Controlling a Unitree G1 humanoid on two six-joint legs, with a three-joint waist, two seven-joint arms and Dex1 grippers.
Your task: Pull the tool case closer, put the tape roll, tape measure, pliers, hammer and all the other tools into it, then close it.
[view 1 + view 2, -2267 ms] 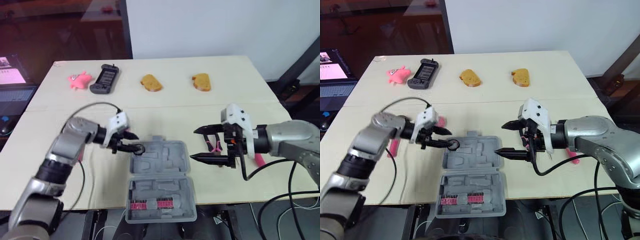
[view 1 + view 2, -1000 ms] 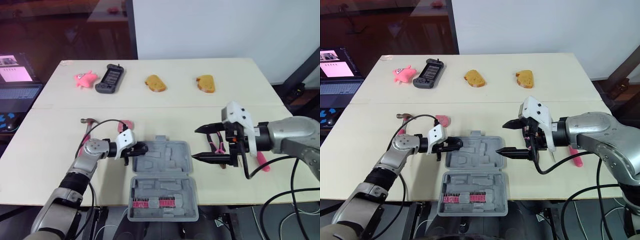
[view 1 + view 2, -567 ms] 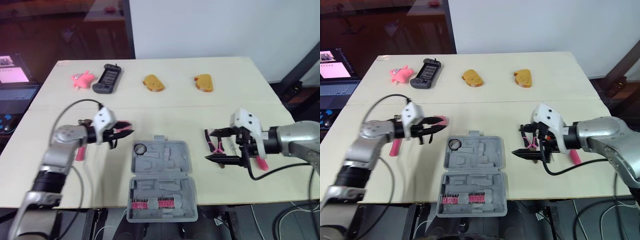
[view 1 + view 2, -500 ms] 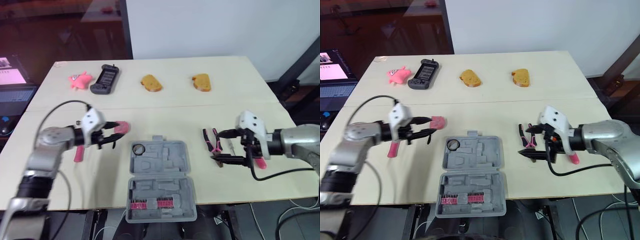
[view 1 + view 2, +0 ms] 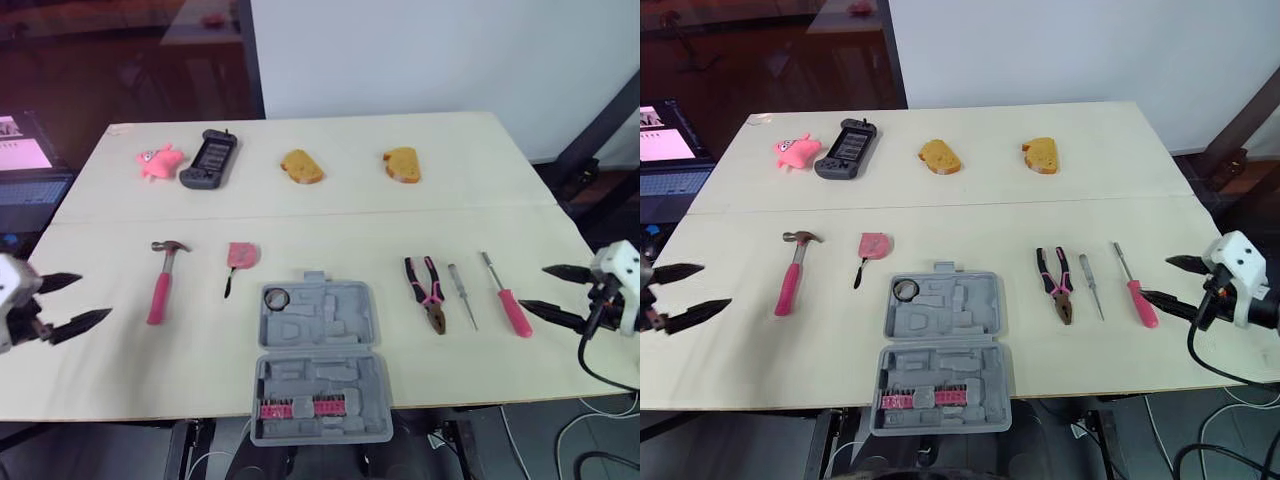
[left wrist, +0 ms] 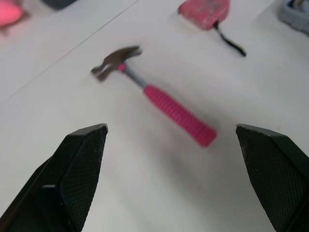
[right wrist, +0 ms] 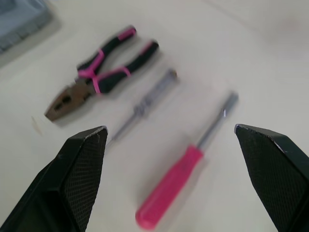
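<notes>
Pale bench (image 5: 350, 230) bears the open case (image 5: 322, 345) at its front edge, hammer (image 5: 162, 285) and pliers (image 5: 428, 293) flanking; left pincer (image 5: 94, 296) and right pincer (image 5: 532, 286) gape, empty.

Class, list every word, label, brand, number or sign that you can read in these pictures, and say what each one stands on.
No text can be read.
Screen beside the table: it shows something, too small to read.
Handheld device: no legible marking.
Tape measure: no legible label.
Tool case: no legible brand or number.
</notes>
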